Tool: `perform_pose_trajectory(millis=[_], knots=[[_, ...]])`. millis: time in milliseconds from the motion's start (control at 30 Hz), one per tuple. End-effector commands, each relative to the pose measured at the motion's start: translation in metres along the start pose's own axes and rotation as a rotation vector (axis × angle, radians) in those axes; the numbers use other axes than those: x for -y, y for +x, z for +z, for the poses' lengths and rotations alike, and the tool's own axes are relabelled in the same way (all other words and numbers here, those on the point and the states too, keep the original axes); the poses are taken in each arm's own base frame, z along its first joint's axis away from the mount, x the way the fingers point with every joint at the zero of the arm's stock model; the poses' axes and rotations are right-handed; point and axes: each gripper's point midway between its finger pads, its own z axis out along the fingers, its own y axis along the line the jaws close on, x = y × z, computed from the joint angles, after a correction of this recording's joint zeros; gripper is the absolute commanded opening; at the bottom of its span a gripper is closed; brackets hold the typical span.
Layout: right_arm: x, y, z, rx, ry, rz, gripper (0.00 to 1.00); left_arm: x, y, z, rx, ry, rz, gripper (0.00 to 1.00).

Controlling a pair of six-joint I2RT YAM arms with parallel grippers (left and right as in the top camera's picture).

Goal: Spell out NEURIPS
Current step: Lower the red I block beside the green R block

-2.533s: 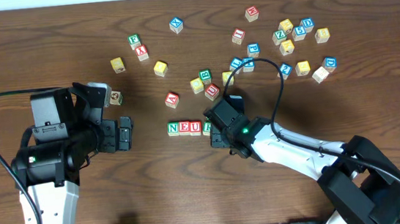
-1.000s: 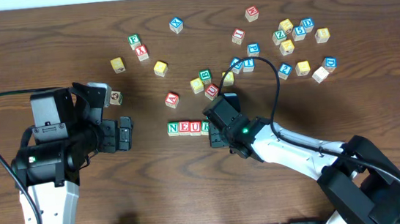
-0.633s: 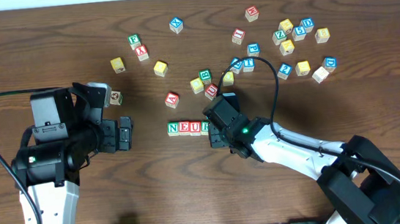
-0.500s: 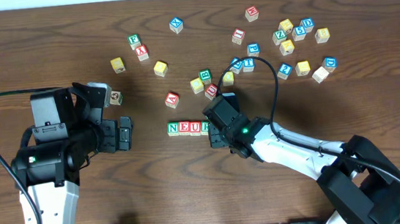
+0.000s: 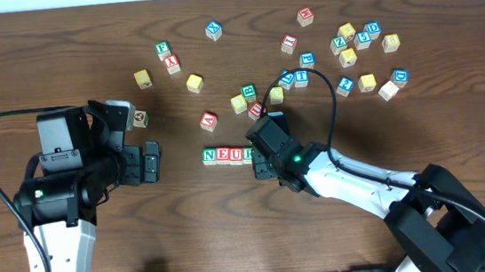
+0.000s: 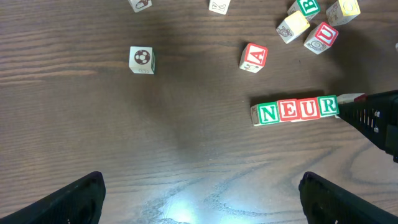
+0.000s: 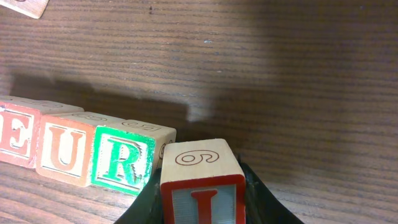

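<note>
Four cubes stand in a row at mid-table, reading N point(image 5: 210, 156), E point(image 5: 224, 156), U point(image 5: 236, 154), R point(image 5: 249, 154). The left wrist view shows the same row, from N point(image 6: 268, 114) to R point(image 6: 328, 106). My right gripper point(image 5: 261, 157) is shut on a red-bordered I cube point(image 7: 202, 186). It holds that cube just right of the green R cube point(image 7: 121, 160), close beside it and a little nearer the camera. My left gripper point(image 5: 151, 162) hangs open and empty left of the row, fingers point(image 6: 81, 199) wide apart. The loose cubes' letters are too small to tell P and S.
A red A cube point(image 5: 209, 120) and a small cluster point(image 5: 252, 99) lie just behind the row. A football-picture cube point(image 5: 139, 118) sits by the left arm. Many loose cubes point(image 5: 359, 44) are scattered at the back right. The right arm's black cable point(image 5: 334, 118) arcs above the table.
Over the longer span my right gripper edged slightly left with the I cube, toward the R end of the row. In the last second nothing visibly moved. The left arm is still.
</note>
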Motion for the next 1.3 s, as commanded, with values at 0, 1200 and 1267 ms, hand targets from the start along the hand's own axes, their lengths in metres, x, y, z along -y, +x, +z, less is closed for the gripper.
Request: perform_pose_trajectory(millis=[0, 1200, 1267], knots=[[0.002, 0.001, 0.004, 0.001, 0.018, -0.023, 0.02, 0.001, -0.007, -0.007, 0.027, 0.004, 0.015, 0.98], [0.028, -0.001, 0.005, -0.003, 0.103, 0.092, 0.04, 0.001, -0.007, -0.007, 0.027, 0.004, 0.015, 0.98], [0.026, -0.001, 0.005, -0.005, 0.094, 0.093, 0.04, 0.001, -0.007, -0.007, 0.028, 0.004, 0.015, 0.98]])
